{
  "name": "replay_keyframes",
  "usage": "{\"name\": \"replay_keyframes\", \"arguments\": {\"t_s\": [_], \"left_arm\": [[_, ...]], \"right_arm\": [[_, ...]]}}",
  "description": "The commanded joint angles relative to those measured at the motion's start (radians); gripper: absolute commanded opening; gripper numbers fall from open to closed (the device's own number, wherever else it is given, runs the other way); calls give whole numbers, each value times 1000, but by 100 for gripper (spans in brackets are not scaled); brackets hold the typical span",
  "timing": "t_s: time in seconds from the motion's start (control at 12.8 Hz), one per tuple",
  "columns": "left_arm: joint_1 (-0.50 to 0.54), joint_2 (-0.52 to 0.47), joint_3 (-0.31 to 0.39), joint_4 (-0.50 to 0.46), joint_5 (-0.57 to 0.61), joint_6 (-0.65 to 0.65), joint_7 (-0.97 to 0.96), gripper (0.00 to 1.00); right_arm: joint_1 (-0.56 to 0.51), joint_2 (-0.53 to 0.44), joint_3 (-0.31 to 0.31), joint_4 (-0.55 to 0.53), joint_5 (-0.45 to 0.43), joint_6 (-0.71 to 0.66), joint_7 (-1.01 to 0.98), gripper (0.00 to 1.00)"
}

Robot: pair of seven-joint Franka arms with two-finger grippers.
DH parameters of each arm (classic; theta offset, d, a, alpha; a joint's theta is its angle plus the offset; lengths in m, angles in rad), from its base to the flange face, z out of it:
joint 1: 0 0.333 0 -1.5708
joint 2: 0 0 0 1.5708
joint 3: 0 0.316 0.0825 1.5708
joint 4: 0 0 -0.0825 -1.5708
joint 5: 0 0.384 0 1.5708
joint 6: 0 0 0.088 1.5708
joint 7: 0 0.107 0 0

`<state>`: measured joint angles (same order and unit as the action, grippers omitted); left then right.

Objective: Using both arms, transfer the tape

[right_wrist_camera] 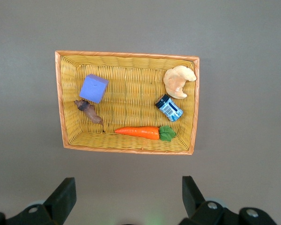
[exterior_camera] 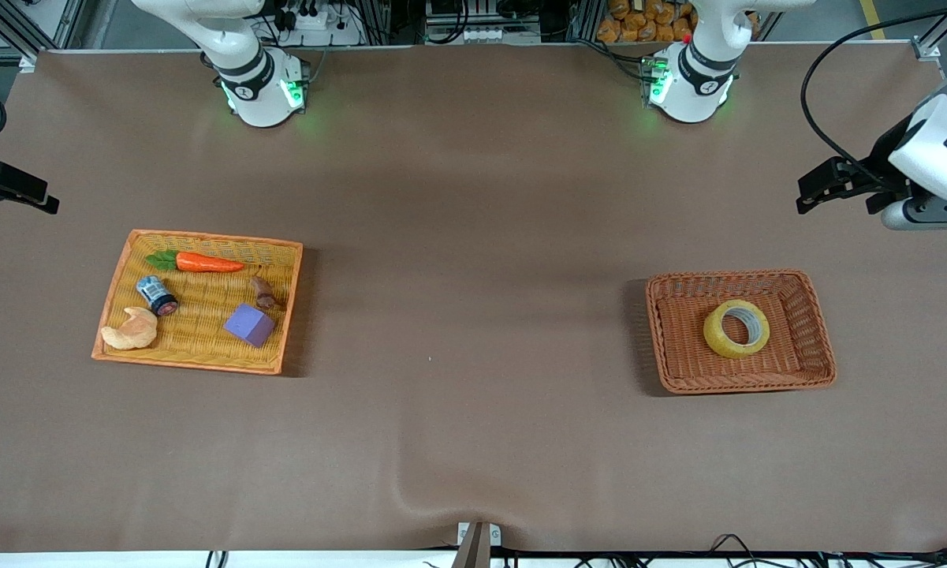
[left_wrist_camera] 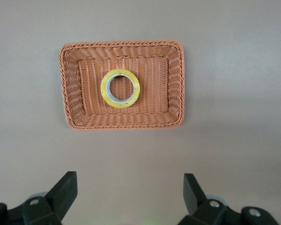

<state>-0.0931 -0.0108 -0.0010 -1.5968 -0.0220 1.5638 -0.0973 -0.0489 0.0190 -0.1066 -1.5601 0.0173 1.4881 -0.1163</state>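
Tape [exterior_camera: 736,328] lies flat in the brown basket [exterior_camera: 822,347] at the left arm's end, fitting start or finish. Both arms wait high: left tool [left_wrist_camera: 129,194] and right tool [right_wrist_camera: 129,197] gape wide, holding nothing.

Brown table [exterior_camera: 473,410] carried two baskets, well apart: yellow basket [exterior_camera: 118,296] toward right arm's end, brown wicker basket [exterior_camera: 816,339] toward left arm's end.

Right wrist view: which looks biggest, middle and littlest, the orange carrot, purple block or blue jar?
1. Orange toy carrot with green leaves, longest.
2. Purple block.
3. Small blue jar, though block and jar look close.
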Motion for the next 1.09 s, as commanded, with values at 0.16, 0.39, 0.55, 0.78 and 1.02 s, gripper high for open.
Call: {"name": "replay_keyframes", "arguments": {"t_s": [0.16,0.39,0.55,0.78,1.02], "left_arm": [[0,17,6,28,-16,-14,-2,100],[1,29,4,23,-29,19,-4,100],[6,32,9,26,-30,38,14,100],[12,35,9,24,-33,76,-5,100],[6,34,-11,15,-27,53,5,100]], "right_arm": [[-22,7,16,17,-7,-9,-5,100],[-20,7,16,17,-5,-5,-3,100],[-20,7,16,17,-5,-6,-3,100],[-20,12,16,17,-5,-5,-3,100],[-20,12,16,17,-7,-5,-3,100]]}}
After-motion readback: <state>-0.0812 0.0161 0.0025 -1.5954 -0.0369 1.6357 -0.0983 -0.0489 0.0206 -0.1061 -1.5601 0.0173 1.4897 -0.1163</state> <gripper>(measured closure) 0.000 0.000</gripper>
